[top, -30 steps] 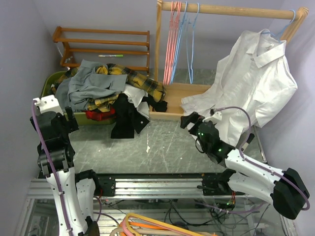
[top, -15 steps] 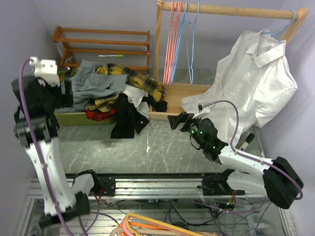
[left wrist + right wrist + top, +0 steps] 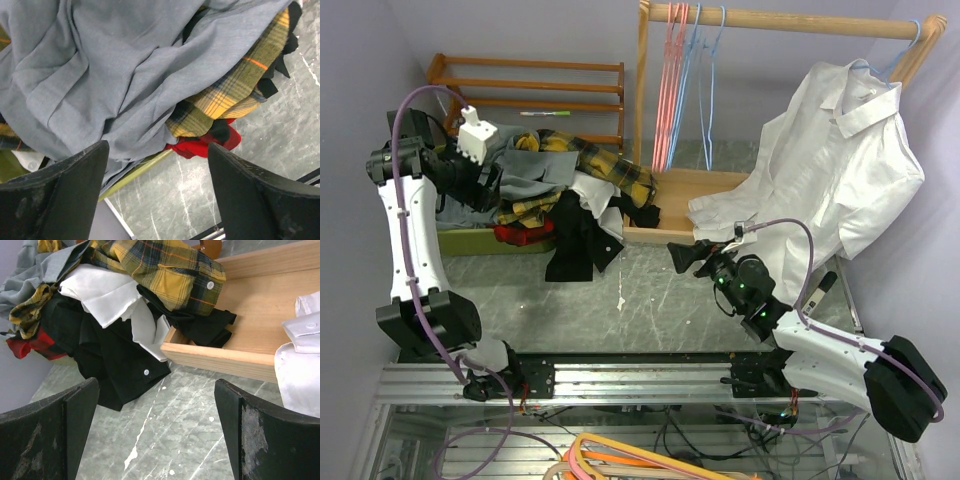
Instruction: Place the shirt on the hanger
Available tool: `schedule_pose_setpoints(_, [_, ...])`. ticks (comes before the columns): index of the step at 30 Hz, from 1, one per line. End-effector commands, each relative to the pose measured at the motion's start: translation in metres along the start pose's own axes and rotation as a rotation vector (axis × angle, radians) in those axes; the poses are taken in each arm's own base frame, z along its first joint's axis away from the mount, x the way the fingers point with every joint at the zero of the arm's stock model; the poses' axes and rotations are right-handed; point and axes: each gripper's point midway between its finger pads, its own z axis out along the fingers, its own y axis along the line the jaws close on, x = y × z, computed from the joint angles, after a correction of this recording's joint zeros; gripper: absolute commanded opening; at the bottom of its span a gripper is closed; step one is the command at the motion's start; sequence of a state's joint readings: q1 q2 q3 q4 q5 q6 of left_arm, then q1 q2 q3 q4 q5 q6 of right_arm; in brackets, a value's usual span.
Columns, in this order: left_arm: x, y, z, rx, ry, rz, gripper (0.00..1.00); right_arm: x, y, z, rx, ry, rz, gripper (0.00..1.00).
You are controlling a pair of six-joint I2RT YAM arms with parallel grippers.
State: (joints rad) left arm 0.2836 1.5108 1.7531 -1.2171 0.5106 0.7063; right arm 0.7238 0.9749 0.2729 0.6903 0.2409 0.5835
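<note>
The grey shirt (image 3: 515,170) lies crumpled on top of a clothes pile at the back left. It fills the left wrist view (image 3: 115,65) and shows at the top left of the right wrist view (image 3: 30,270). Light-blue hangers (image 3: 708,90) hang empty on the wooden rail beside the pink ones. My left gripper (image 3: 488,187) is open and empty, just above the near left edge of the grey shirt (image 3: 156,165). My right gripper (image 3: 685,255) is open and empty, low over the table in front of the wooden tray (image 3: 156,405).
A yellow-and-black plaid shirt (image 3: 605,165), a black garment (image 3: 575,240) and a red cloth (image 3: 200,145) lie in the pile over a green bin (image 3: 470,243). A white shirt (image 3: 840,170) hangs at the right, draping into the wooden tray (image 3: 670,215). Pink hangers (image 3: 668,90) are on the rail (image 3: 790,18).
My left arm has swung from the left side over the clothes pile. My right gripper shifted a little left and stays low over the table.
</note>
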Motion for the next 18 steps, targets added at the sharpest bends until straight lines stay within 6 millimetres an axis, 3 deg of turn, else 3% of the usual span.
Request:
schedule_pose_setpoints(1, [-0.009,-0.012,0.014,0.039,-0.018,0.111,0.87,-0.006,0.009,0.005,-0.031,-0.009,-0.008,1.0])
schedule_pose_setpoints(4, [-0.004,-0.01,0.029,-0.012,0.019,0.13,0.76,-0.003,0.01,0.009,-0.026,0.008,-0.011,1.0])
schedule_pose_setpoints(7, [0.005,-0.004,0.042,-0.099,0.072,0.166,0.74,-0.003,0.01,0.009,-0.028,0.012,-0.012,1.0])
schedule_pose_setpoints(11, [-0.007,0.0,0.047,-0.22,0.043,0.182,0.62,-0.003,0.01,0.007,-0.029,0.006,-0.009,1.0])
schedule_pose_setpoints(12, [-0.013,0.001,0.044,-0.244,0.025,0.181,0.51,-0.004,0.01,0.007,-0.03,0.003,-0.011,1.0])
schedule_pose_setpoints(14, [-0.029,-0.001,0.035,-0.278,-0.028,0.179,0.18,-0.004,0.012,0.006,-0.041,0.006,-0.013,1.0])
schedule_pose_setpoints(15, [-0.039,-0.002,0.027,-0.289,-0.058,0.176,0.09,-0.004,0.013,0.006,-0.045,0.01,-0.012,1.0])
schedule_pose_setpoints(18, [-0.079,-0.009,-0.012,-0.325,-0.195,0.165,0.07,-0.001,0.018,0.003,-0.074,0.028,-0.012,1.0])
